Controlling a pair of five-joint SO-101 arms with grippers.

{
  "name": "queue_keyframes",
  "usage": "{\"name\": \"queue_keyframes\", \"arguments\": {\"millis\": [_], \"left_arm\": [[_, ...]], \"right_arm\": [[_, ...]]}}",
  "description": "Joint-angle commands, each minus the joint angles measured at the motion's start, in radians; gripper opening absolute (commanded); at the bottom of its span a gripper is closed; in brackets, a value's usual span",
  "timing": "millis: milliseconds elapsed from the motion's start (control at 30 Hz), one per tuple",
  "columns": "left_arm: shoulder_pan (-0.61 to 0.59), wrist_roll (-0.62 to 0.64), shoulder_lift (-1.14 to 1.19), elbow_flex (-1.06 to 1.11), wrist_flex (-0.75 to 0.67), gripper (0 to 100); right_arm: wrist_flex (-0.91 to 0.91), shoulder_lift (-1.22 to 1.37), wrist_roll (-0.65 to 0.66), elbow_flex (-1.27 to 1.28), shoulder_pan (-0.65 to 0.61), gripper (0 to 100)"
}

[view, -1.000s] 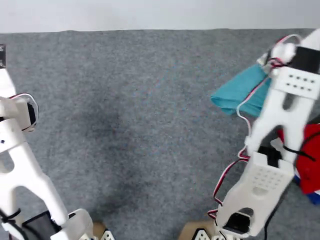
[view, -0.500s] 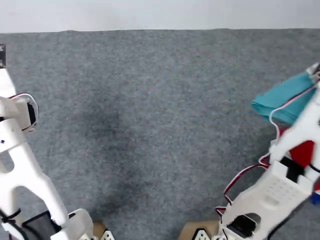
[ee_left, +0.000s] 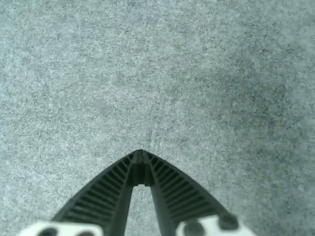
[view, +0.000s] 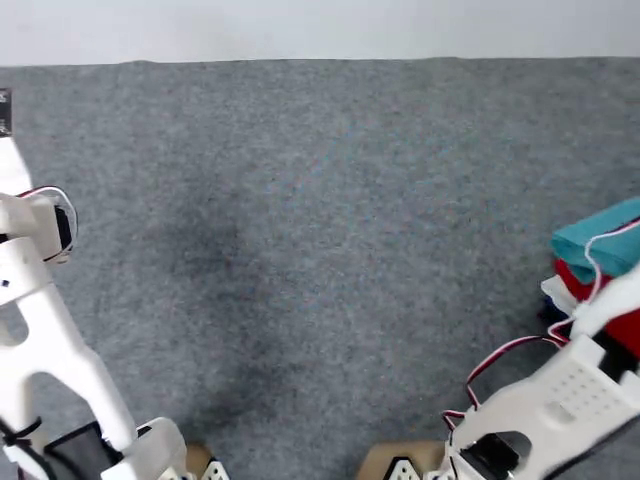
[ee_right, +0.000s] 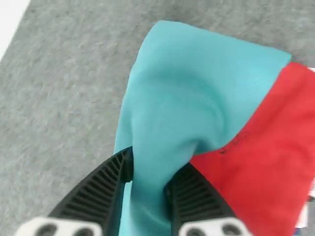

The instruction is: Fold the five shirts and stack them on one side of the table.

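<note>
A folded teal shirt (ee_right: 197,93) is pinched between the black fingers of my right gripper (ee_right: 147,172), which is shut on it. It hangs partly over a red shirt (ee_right: 266,162). In the high view the teal shirt (view: 600,243) hangs at the table's right edge above the red shirt (view: 575,280) and other folded layers, with the right arm (view: 560,400) beside them. My left gripper (ee_left: 139,160) is shut on nothing, its tips well above bare grey mat. The left arm (view: 40,330) stands at the left edge.
A grey felt mat (view: 320,230) covers the table. A white wall strip (view: 300,30) runs along the far edge. White and dark blue fabric edges (view: 555,300) show under the red shirt.
The right arm has swung to the right and carried the teal shirt over the stack at the table's right edge. The left arm has not moved.
</note>
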Motion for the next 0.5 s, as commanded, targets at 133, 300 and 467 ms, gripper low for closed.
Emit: {"name": "queue_keyframes", "arguments": {"millis": [133, 300, 467], "left_arm": [[0.009, -0.011, -0.041, -0.012, 0.015, 0], [0.068, -0.009, -0.041, -0.013, 0.015, 0], [0.098, -0.006, -0.041, -0.013, 0.02, 0]], "right_arm": [[0.041, 0.053, 0.063, -0.006, 0.113, 0.9], [0.042, 0.064, 0.071, -0.011, 0.108, 0.9], [0.044, 0.004, 0.068, -0.008, -0.001, 0.9]]}}
